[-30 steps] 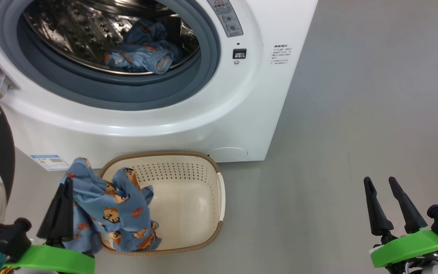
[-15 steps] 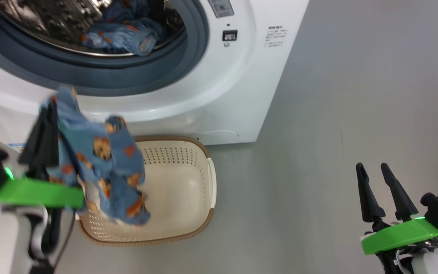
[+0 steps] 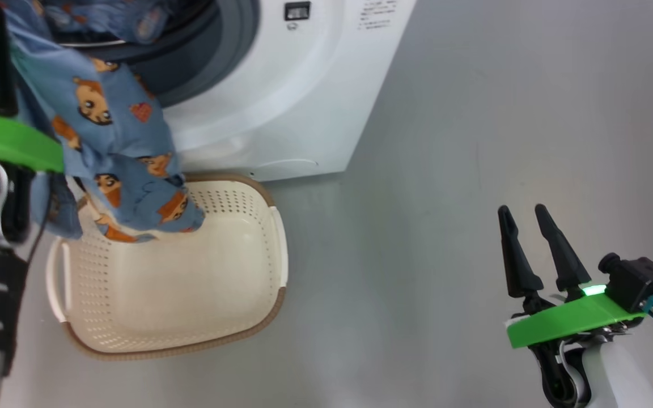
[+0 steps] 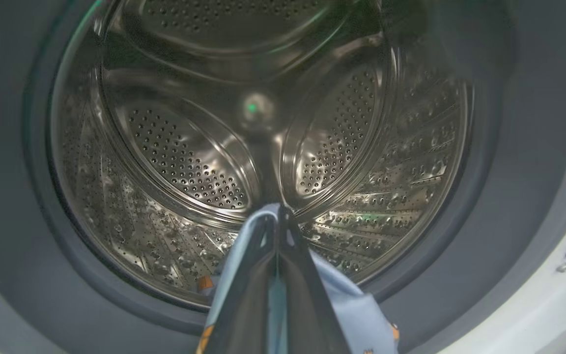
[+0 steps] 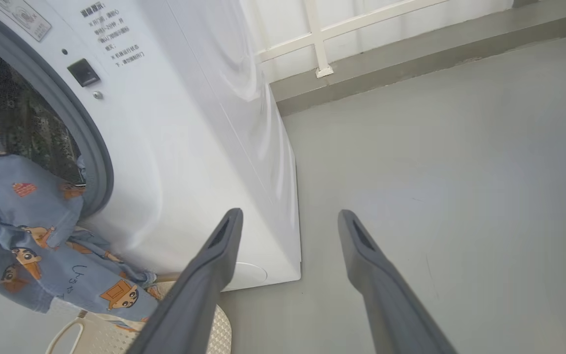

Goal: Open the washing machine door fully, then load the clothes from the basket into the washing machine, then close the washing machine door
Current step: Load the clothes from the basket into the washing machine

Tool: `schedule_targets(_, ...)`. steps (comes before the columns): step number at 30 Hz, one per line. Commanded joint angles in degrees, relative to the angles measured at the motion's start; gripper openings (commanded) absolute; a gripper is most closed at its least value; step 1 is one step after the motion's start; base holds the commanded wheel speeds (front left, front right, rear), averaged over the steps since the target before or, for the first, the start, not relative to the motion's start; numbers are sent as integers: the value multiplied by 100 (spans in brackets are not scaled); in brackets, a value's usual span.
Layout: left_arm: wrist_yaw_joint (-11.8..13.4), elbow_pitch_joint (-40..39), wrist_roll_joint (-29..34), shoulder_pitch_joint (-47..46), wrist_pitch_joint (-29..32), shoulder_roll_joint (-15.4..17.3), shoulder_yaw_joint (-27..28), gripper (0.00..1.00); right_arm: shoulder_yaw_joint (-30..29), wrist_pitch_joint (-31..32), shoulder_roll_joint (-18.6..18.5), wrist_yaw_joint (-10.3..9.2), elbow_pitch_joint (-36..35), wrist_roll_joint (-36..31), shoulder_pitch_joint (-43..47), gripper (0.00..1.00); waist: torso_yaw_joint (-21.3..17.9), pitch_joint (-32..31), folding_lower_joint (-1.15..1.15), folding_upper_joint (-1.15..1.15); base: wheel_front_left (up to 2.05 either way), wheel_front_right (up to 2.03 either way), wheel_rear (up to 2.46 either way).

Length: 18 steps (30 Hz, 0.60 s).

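The left gripper (image 4: 277, 216) has its fingers pressed together on a fold of the clothes (image 3: 117, 141). In its wrist view it points straight into the steel drum (image 4: 189, 162), with the tips at about 6 o'clock of the opening. In the head view the cloth hangs at 10 o'clock. Its lower end lies over the far rim of the basket (image 3: 190, 348), though I cannot tell whether it touches. The basket sits at 8 o'clock, just in front of the washing machine (image 3: 281, 102), and looks otherwise emptied.

The long hanging tail is the main risk. If the fingers let go too near the mouth, the tail would likely drape over the grey seal (image 4: 499, 147) and later be trapped by the door. It could also snag the basket rim and drag the basket along. The pinch takes only a small fold (a thin hold for that much cloth), so a catch on the seal's lip might pull it free.

The drum mouth is wide around the fingers, and only the seal's lower edge sits close beneath them. The right gripper (image 3: 521, 208), spread and empty, hangs at 4 o'clock over bare floor (image 3: 474, 141), well apart from everything. From 1 to 5 o'clock the floor is open.
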Motion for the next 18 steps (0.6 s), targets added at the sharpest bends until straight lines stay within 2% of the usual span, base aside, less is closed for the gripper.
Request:
schedule_targets(1,-9,33,-72,-253,-30,289,95,0,132,-27,31,9,-147,-83,-59,100,-238,242,0,0,0,0,0)
schedule_targets(11,-9,1608,-336,-1166,-30,442,-311,0,273,-27,170,9,-169,-60,-214,100,-621,564,0,0,0,0,0)
schedule_targets(18,-9,2168,-359,-1739,-30,554,-572,0,355,-27,204,9,-170,-33,-243,100,-775,687,0,0,0,0,0)
